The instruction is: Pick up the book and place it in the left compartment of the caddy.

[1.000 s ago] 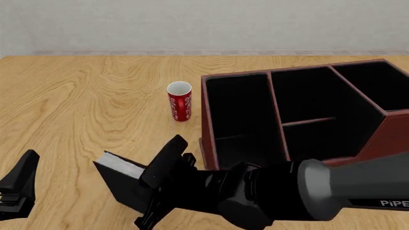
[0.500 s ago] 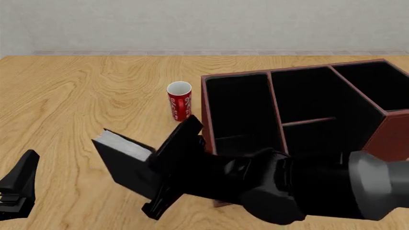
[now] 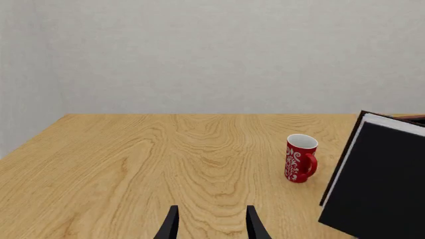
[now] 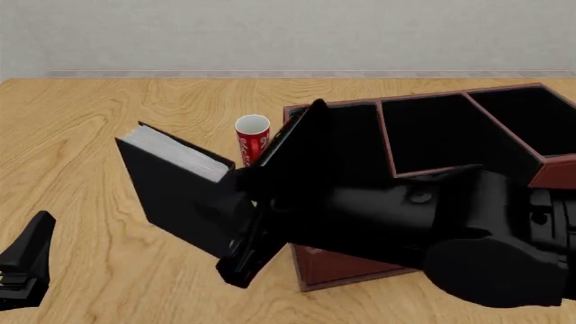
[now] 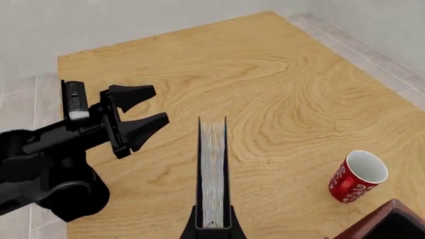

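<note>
The book (image 4: 180, 199), black-covered with white page edges, hangs tilted above the table just left of the caddy (image 4: 468, 96). My right gripper (image 4: 245, 210) is shut on its lower right end. In the right wrist view the book (image 5: 212, 164) runs edge-on out from between the fingers (image 5: 229, 230). The caddy's left compartment (image 4: 354, 142) lies right of the book, its near part hidden by my right arm. My left gripper (image 4: 27, 266) stays low at the near left, open and holding nothing (image 3: 211, 225). The left wrist view shows the book (image 3: 381, 184) raised nearby.
A red mug (image 4: 253, 138) stands upright on the table just left of the caddy's far left corner, behind the book; it also shows as the mug (image 3: 300, 158) and mug (image 5: 357, 177). My left gripper (image 5: 158, 105) shows to the left of the book's far end.
My right gripper has lifted the book off the table, up and slightly away from me, tilting it further. My left gripper has not moved.
</note>
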Tool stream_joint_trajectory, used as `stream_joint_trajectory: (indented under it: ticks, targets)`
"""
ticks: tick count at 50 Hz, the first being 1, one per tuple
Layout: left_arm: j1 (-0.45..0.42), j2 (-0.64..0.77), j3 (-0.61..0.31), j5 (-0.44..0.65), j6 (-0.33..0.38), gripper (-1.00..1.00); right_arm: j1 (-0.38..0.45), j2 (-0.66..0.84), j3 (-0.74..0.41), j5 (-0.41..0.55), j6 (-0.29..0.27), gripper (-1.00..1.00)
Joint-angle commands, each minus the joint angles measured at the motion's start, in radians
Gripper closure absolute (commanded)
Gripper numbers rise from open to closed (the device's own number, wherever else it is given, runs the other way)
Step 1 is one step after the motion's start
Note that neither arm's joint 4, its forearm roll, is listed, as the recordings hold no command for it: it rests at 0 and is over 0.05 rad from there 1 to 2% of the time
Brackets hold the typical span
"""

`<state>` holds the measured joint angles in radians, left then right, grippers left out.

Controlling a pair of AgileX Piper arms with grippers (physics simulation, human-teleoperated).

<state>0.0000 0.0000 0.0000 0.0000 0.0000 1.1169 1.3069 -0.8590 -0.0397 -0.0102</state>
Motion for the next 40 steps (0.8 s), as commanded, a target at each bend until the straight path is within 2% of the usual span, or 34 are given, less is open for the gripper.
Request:
stream_joint_trajectory:
  ticks: [1,21,27,28,31,40]
  targets:
    - [0.0,0.0,0.0,0.0,0.0,-1.0,0.0,-0.138,-0.058,0.093,0.007,1.0]
    - [0.0,0.0,0.0,0.0,0.0,-1.0,-0.007,-0.289,-0.202,0.28,-0.04,1.0]
    - [0.0,0.0,0.0,0.0,0.0,-1.0,-0.035,-0.319,-0.243,0.327,-0.052,1.0]
    - [0.0,0.0,0.0,0.0,0.0,-1.0,-0.059,-0.314,-0.251,0.328,-0.069,1.0]
    - [0.0,0.0,0.0,0.0,0.0,-1.0,-0.098,-0.31,-0.282,0.349,-0.049,1.0]
    - [0.0,0.0,0.0,0.0,0.0,-1.0,-0.201,-0.325,-0.321,0.391,-0.049,1.0]
